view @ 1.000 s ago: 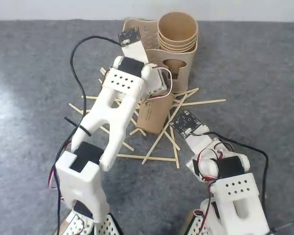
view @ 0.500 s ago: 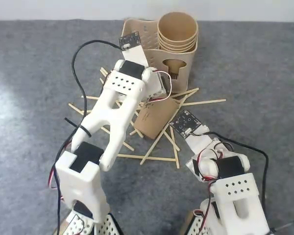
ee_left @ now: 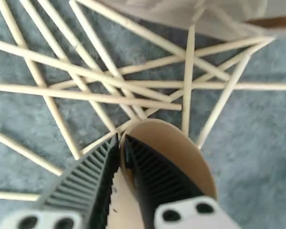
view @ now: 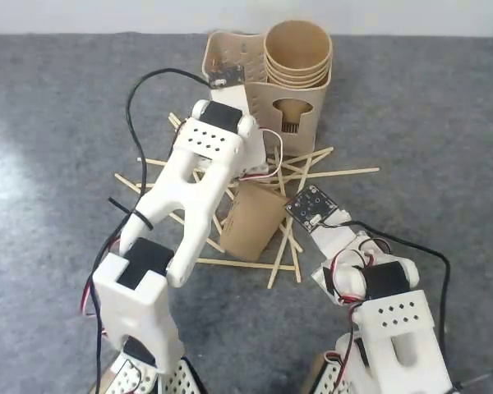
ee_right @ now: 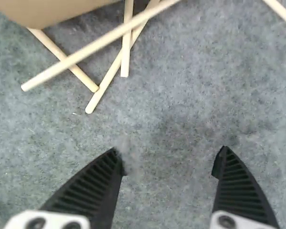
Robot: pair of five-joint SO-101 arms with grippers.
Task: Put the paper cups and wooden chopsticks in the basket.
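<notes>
Paper cup [view: 251, 222] is clamped at its rim by the left gripper [ee_left: 120, 138], among scattered wooden chopsticks [view: 345, 171] near the basket [view: 230, 53]. The right gripper [ee_right: 169, 157] is held with jaws apart over the grey mat [ee_right: 181, 95].

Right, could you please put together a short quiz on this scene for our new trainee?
1. True or false: the right tool is shut.
2. What does the left tool grip? A) a spoon B) the loose paper cup C) a lid
3. Fill the gap: the stack of cups stands in the ____.

Key: 1 false, it is open above the grey mat. 2 B, pinched by its wall. 3 basket.
</notes>
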